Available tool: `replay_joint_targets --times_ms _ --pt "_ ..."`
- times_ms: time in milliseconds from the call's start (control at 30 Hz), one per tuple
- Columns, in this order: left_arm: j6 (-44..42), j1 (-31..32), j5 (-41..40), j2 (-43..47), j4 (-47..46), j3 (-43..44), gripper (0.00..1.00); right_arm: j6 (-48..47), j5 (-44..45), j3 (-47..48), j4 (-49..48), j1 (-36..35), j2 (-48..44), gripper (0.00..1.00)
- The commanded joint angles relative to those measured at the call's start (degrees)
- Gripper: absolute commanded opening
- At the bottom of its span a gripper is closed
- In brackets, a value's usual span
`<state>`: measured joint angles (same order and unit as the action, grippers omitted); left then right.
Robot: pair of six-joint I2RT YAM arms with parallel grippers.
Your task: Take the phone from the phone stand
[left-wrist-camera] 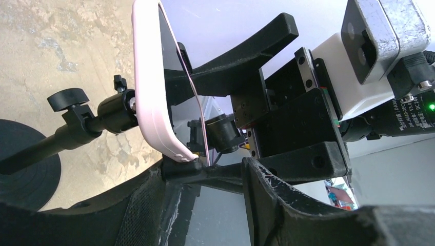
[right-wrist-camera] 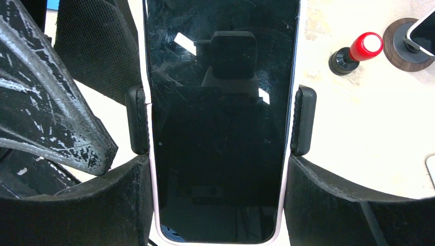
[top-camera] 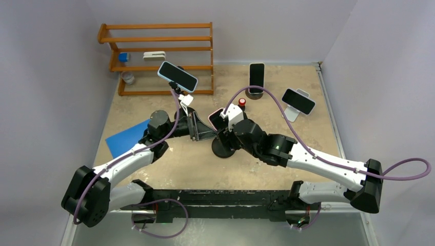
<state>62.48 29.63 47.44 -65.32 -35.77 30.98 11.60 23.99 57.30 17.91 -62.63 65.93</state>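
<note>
The phone (right-wrist-camera: 220,128), in a pale pink case, sits upright in the black phone stand (top-camera: 221,149), whose side clamp pads (right-wrist-camera: 137,120) press on its edges. My right gripper (right-wrist-camera: 218,169) is shut on the phone, one finger flat against each long edge just below the pads. Seen edge-on in the left wrist view, the phone (left-wrist-camera: 151,92) is carried on the stand's ball joint (left-wrist-camera: 115,110). My left gripper (left-wrist-camera: 205,179) is open at the phone's lower edge, its fingers straddling a clamp pad there without squeezing it. From above, both grippers meet at the phone (top-camera: 216,119).
Other phones rest on stands at the back: a blue-cased one (top-camera: 177,76), a black one (top-camera: 256,74) and one on a white stand (top-camera: 298,101). A red-capped object (top-camera: 241,102) stands just behind. A wooden rack (top-camera: 159,51) and a blue sheet (top-camera: 125,137) lie to the left.
</note>
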Motion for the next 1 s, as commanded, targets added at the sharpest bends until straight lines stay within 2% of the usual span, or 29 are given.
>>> replay_joint_targets --times_ms 0,167,200,333,433,500,600,833,967 --pt "0.9 -0.1 1.9 -0.6 -5.9 0.2 0.51 1.4 0.0 1.0 -3.3 -0.1 -1.2 0.26" --pt "1.1 0.1 2.3 -1.3 -6.4 0.0 0.47 1.7 -0.2 1.0 -3.8 -0.1 -1.1 0.25" --pt "1.0 0.0 2.4 -1.4 -6.4 0.1 0.44 1.8 -0.3 1.0 -3.9 -0.1 -1.1 0.25" --pt "0.9 0.1 2.9 -1.7 -6.6 -0.1 0.22 2.4 -0.1 1.1 -3.7 -0.1 -1.0 0.24" --pt "0.5 0.0 2.9 -1.4 -6.6 -0.6 0.00 3.1 -1.2 0.8 -2.6 -0.1 -1.2 0.21" --pt "0.2 0.0 2.5 -0.9 -6.9 -1.5 0.00 3.7 -0.3 -0.1 -2.9 0.1 -1.9 0.16" --pt "0.4 -0.1 1.2 -0.3 -8.2 -3.8 0.00 5.0 -1.0 -1.4 -2.4 1.9 -2.7 0.00" --pt "2.6 -0.6 0.1 -0.1 -14.4 -7.4 0.00 6.4 -7.1 -4.1 -2.3 7.0 -5.9 0.00" --pt "2.9 -0.5 0.2 -0.4 -16.5 -7.8 0.00 6.7 -10.1 -4.8 -3.0 7.4 -6.1 0.00"
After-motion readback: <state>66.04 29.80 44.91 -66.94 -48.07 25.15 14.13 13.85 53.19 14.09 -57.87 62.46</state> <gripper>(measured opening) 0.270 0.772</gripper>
